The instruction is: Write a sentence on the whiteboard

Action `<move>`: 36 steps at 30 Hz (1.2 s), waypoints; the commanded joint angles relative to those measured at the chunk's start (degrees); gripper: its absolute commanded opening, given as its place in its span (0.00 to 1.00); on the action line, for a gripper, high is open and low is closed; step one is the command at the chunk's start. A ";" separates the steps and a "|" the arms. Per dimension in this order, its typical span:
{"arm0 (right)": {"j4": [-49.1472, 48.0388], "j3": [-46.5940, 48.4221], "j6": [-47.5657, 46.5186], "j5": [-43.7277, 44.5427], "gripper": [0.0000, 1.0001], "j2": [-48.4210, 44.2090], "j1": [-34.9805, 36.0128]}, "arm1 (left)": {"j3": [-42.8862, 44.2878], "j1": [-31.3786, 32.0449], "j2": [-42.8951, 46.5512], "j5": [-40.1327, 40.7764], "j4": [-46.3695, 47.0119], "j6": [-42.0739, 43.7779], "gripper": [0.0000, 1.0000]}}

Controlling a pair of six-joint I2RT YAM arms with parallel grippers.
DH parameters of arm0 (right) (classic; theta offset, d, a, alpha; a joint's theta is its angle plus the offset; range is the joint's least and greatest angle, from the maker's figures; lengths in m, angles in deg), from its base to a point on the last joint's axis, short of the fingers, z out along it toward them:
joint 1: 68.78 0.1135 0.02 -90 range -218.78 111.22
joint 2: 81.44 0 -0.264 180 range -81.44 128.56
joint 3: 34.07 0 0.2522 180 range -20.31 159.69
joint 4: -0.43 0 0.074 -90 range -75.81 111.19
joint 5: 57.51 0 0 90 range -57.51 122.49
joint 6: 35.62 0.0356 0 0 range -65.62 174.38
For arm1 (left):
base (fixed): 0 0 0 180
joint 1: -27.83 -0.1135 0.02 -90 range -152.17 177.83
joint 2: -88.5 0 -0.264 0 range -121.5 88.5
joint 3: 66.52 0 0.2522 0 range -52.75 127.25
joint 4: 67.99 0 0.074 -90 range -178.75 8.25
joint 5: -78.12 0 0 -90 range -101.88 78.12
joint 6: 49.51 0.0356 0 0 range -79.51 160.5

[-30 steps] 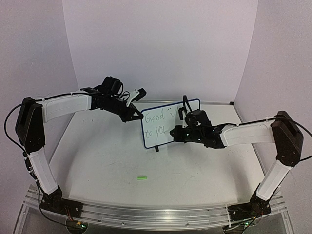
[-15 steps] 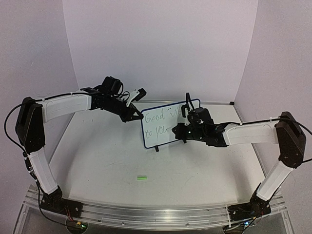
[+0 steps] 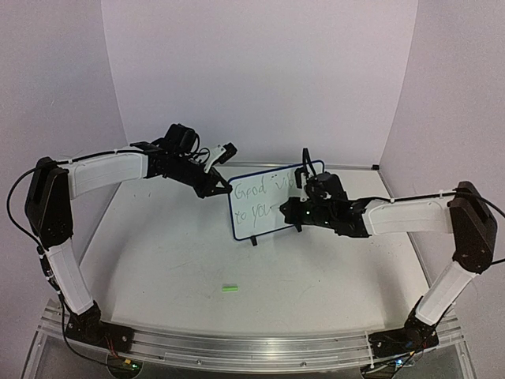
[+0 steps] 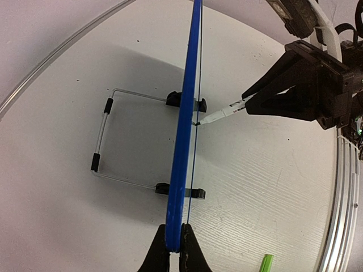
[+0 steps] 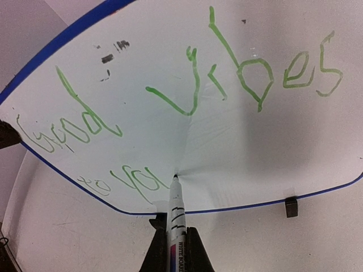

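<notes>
The whiteboard [image 3: 258, 226] stands upright mid-table on small black feet [image 4: 196, 105]. My left gripper [image 3: 222, 189] is shut on its blue rim [image 4: 180, 170] at the upper left corner; in the left wrist view I see the board edge-on between the fingertips [image 4: 174, 249]. My right gripper [image 3: 293, 212] is shut on a white marker [image 5: 176, 218]. The marker's tip touches the board face just right of the lower line's last stroke. The green sentence [image 5: 197, 82] reads "Good vibes" above and "to yo…" below.
A green marker cap [image 3: 230, 288] lies on the table in front of the board, also seen in the left wrist view [image 4: 265, 263]. A wire stand [image 4: 102, 130] props the board from behind. A metal rail [image 3: 252, 347] runs along the near edge.
My right gripper has slid to the right along the lower line with the marker on the board. The left arm and the board have not moved.
</notes>
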 commanded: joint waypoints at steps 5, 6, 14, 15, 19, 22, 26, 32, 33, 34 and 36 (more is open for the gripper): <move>-1.28 1.96 -0.53 2.66 0.00 -3.68 -0.50 | -1.10 -0.33 1.87 5.02 -1.19 3.44 0.00; -1.28 1.98 -0.54 2.66 0.00 -3.59 -0.50 | -1.10 -0.33 1.87 5.01 -1.21 3.47 0.00; -1.19 1.92 0.35 1.42 0.00 -0.38 -0.50 | -1.10 -0.33 1.97 5.05 -1.24 3.46 0.00; -1.19 1.89 0.47 1.31 0.00 -0.05 -0.50 | -1.10 -0.33 1.97 5.07 -1.24 3.49 0.00; -1.12 1.83 0.60 1.11 0.00 1.15 -0.50 | -1.11 -0.34 2.06 5.05 -1.24 3.42 0.00; -1.10 1.93 0.60 0.99 0.00 1.88 -0.48 | -1.13 -0.34 2.04 5.04 -1.24 3.43 0.00; -1.02 2.15 0.50 1.07 0.00 2.64 -0.50 | -1.10 -0.34 2.07 5.00 -1.24 3.44 0.00; -0.38 1.98 0.56 2.56 0.00 2.56 -0.50 | -1.10 -0.34 2.06 5.01 -1.24 3.50 0.00; 0.00 1.96 0.54 2.98 0.00 2.45 -0.50 | -1.10 -0.34 2.05 5.01 -1.24 3.47 0.00; 0.35 1.91 0.50 3.40 0.00 2.31 -0.50 | -1.11 -0.34 2.04 5.02 -1.24 3.44 0.00; 0.69 1.68 0.43 4.04 0.00 1.84 -0.50 | -1.15 -0.34 2.02 5.00 -1.24 3.46 0.00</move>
